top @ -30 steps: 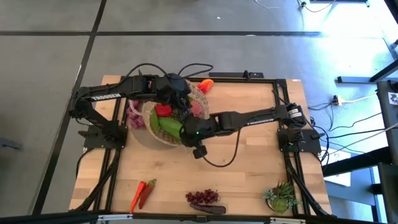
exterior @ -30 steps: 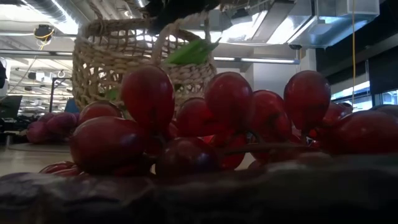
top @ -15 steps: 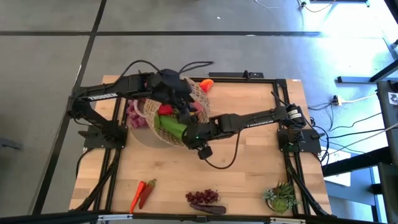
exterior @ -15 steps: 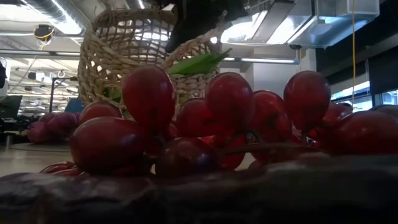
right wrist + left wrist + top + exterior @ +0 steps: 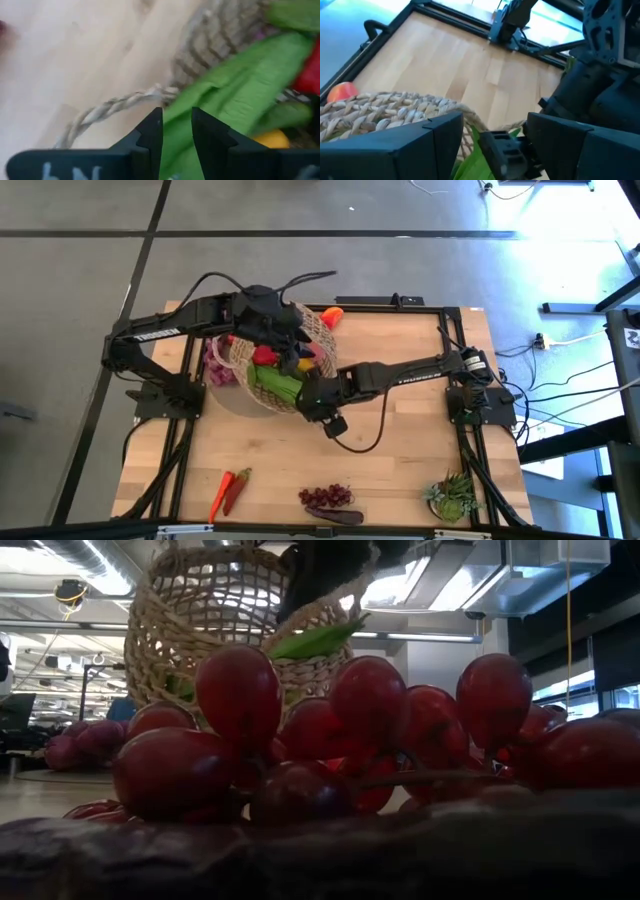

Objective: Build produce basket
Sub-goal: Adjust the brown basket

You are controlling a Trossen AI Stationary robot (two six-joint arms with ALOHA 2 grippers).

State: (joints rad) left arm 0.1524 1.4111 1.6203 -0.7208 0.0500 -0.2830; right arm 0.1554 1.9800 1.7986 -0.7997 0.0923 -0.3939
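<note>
The tan woven basket (image 5: 316,330) hangs tilted over the table's far left part, its wall filling the low view behind the grapes (image 5: 200,630). It holds produce: a red pepper (image 5: 265,357), a green leafy stalk (image 5: 275,382) and yellow and pink pieces. My left gripper (image 5: 285,348) reaches in over the basket from the left and is part open. My right gripper (image 5: 308,395) stands at the basket's near right rim, shut on the leafy stalk (image 5: 225,85). The basket's thin loop handle (image 5: 115,107) hangs slack beside it. My left gripper has the basket's woven rim (image 5: 435,112) between its wide-set fingers (image 5: 420,145), coming level and slightly downward from the table's left. The fingers hide the exact place of contact. The basket hangs tilted, raised off the table. My right gripper pinches a green leaf of the stalk (image 5: 178,106) between its two nearly closed fingertips, slanting down from the table's right. The leaf sticks out over the basket's rim (image 5: 320,640); the rest of the stalk lies in the basket.
On the table lie purple grapes (image 5: 215,365) left of the basket, a tomato (image 5: 332,315) behind it, two chillies (image 5: 230,490) and dark red grapes (image 5: 328,498) near the front edge, close before the low camera (image 5: 370,730). A spiky potted plant (image 5: 452,498) stands front right.
My left gripper has risen and tipped upward, and the basket has gone up with it and tilted further, its upper side higher in the low view. My right gripper has tipped further down while staying at the leaf by the rim.
</note>
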